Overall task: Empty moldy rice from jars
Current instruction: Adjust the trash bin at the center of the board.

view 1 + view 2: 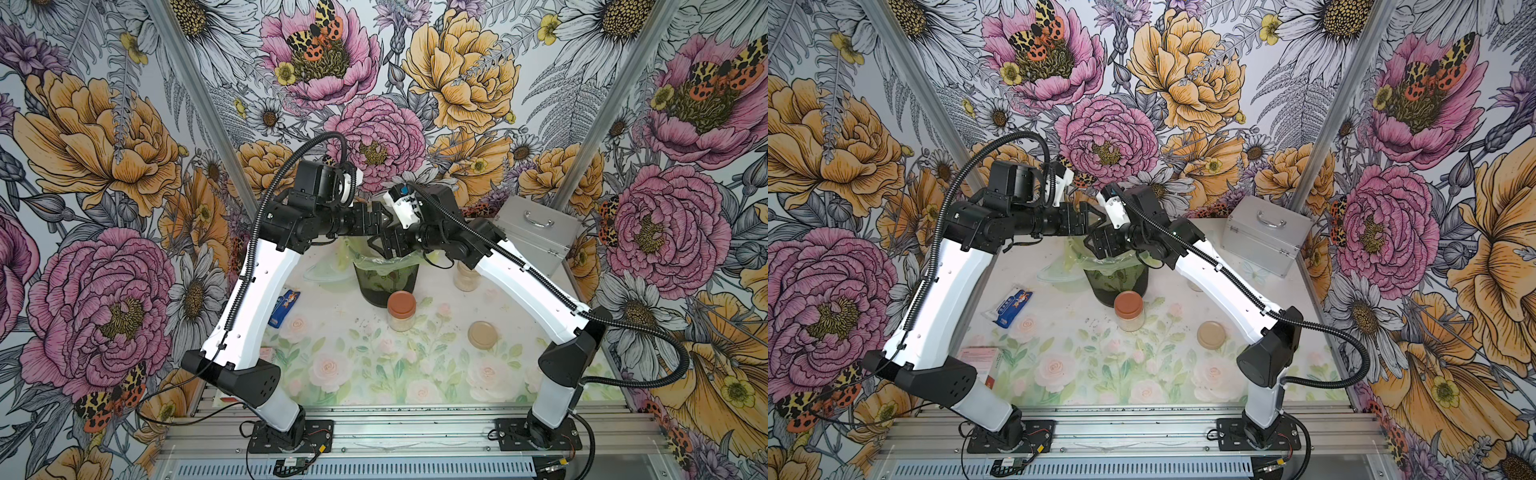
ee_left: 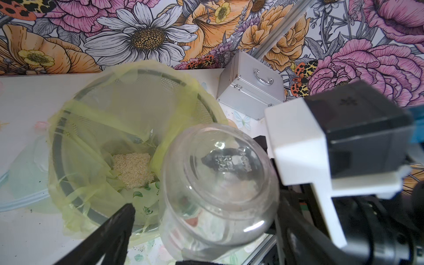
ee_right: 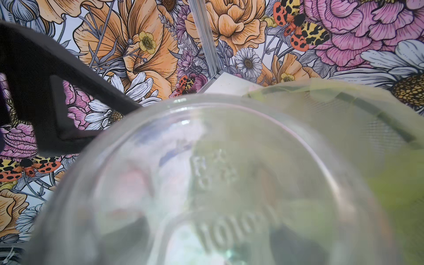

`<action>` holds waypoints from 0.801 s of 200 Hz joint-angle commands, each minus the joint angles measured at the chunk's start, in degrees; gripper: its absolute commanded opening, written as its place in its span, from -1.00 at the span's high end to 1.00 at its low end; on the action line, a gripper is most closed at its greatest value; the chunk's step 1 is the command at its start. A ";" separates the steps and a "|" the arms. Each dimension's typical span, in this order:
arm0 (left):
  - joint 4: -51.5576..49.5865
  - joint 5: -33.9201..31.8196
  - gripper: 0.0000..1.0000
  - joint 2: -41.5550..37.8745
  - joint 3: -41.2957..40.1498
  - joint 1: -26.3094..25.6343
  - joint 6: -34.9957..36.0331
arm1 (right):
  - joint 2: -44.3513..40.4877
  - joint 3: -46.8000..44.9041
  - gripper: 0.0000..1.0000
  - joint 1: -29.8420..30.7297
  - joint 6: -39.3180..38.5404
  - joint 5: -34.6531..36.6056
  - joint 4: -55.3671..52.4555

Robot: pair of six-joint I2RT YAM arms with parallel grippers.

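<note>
The rose-printed table (image 1: 374, 374) carries everything, and both arms reach in from the near edge to meet above the dark bin (image 1: 386, 286) at the far middle, which is lined with a yellow-green bag (image 2: 96, 110). A silver case (image 1: 536, 232) with a handle stands in the far right corner. The right gripper (image 1: 380, 247) is clamped on an upturned jar (image 2: 220, 183); its clear base faces the wrist cameras and its mouth points down over the bin's rim, and little more than a faint residue shows inside. The left gripper (image 1: 384, 216) hangs just beside it with its jaws apart. One of its black fingers (image 2: 119, 229) lies over the bin's edge, close to the glass, though contact cannot be judged. A red-lidded jar (image 1: 401, 311) stands upright on the table just in front of the bin, lid on and pale grains inside. A third jar (image 1: 465, 278), also filled with grains, stands right of the bin, partly hidden behind the right arm. A blue packet (image 1: 286, 309) lies on the left of the table. A loose beige lid (image 1: 483, 334) lies flat on the right. A small heap of rice (image 2: 133, 169) rests at the bottom of the bag inside the bin.
</note>
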 commanded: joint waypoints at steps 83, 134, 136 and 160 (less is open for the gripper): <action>1.67 1.81 -0.97 1.14 -4.11 -1.16 -1.68 | -3.86 3.83 1.00 -0.41 -1.68 -1.07 7.78; 6.48 5.47 -0.97 2.17 -6.86 -1.07 -5.34 | -4.21 3.94 1.00 -0.32 -2.35 -1.19 7.82; 6.56 5.59 -0.97 2.19 -6.90 -1.04 -5.37 | -4.21 3.94 1.00 -0.32 -2.36 -1.18 7.82; 8.54 7.84 -0.97 2.31 -7.72 -1.11 -5.81 | -3.98 4.20 1.00 -0.32 -2.99 -1.16 7.82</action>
